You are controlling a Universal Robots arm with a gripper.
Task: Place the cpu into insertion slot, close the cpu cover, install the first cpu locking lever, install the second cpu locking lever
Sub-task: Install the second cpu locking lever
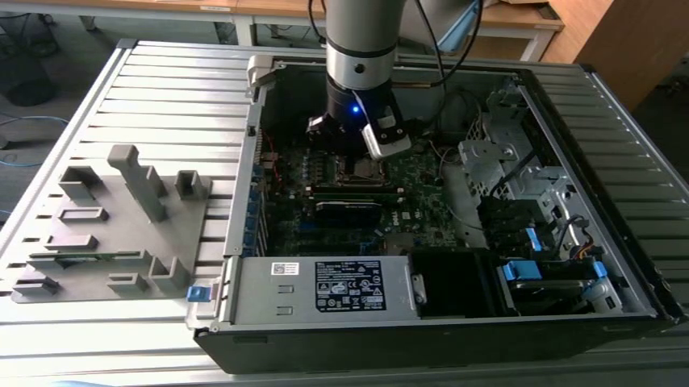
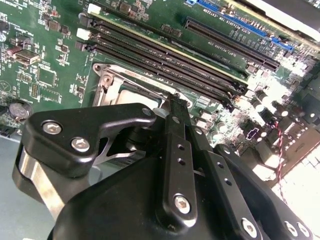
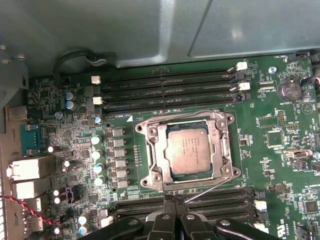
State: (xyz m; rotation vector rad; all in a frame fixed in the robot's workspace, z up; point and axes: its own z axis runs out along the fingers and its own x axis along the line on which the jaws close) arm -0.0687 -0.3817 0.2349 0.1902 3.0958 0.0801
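Note:
The cpu (image 3: 187, 150) lies flat in the insertion slot (image 3: 141, 131) on the green motherboard, its silver top showing through the window of the cpu cover (image 3: 159, 150), which lies down around it. A thin locking lever (image 3: 212, 190) runs slanted along the slot's edge, and its end reaches my fingertips. My gripper (image 3: 175, 200) is shut just beside the slot, above the memory slots. The second wrist view has the gripper (image 2: 176, 98) tip at the slot's corner, with part of the cpu (image 2: 135, 92) behind it. In the exterior view the gripper (image 1: 351, 150) hangs over the slot (image 1: 361, 168).
Long black memory slots (image 3: 170, 82) flank the socket on both sides. The open computer case (image 1: 431, 339) walls me in, with a power supply (image 1: 323, 286) and a drive cage (image 1: 517, 177). A grey part fixture (image 1: 113, 226) stands at the exterior view's left.

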